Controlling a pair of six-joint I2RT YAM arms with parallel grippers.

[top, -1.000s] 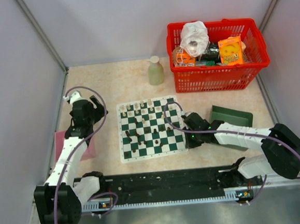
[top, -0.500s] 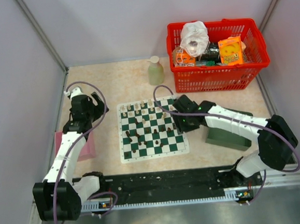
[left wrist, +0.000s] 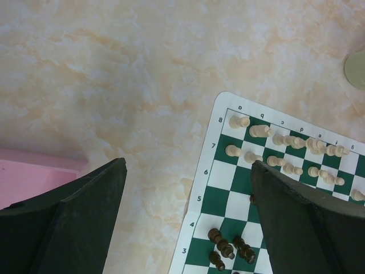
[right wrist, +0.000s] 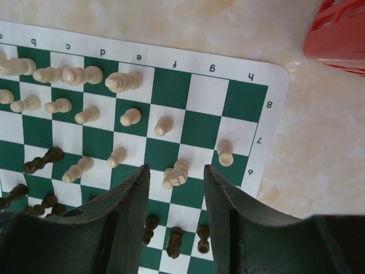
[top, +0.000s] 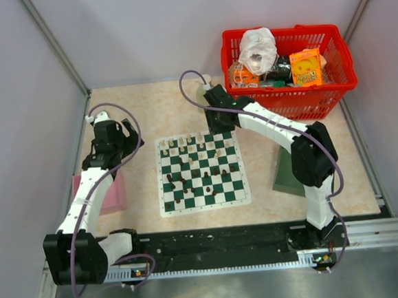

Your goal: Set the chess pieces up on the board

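Observation:
The green and white board [top: 205,203] lies mid-table. Cream pieces [top: 185,144] stand along its far rows and dark pieces [top: 185,186] are scattered over its middle and near rows. My right gripper [top: 217,120] hovers over the board's far edge, open and empty. In the right wrist view [right wrist: 175,171] it hangs above the board [right wrist: 171,85], with a lying cream piece [right wrist: 175,173] and dark pieces [right wrist: 174,240] below. My left gripper [top: 109,141] is wide open and empty, left of the board. The left wrist view [left wrist: 188,165] shows cream pieces [left wrist: 285,140] and dark pieces [left wrist: 228,246].
A red basket [top: 288,104] full of packets stands at the back right. A pale bottle [top: 198,88] is mostly hidden behind my right gripper. A dark green tray [top: 284,173] lies right of the board, under the right arm. A pink tray [top: 112,196] lies at the left.
My right arm has swung from the board's right edge up to its far edge. My left gripper has shifted slightly towards the back.

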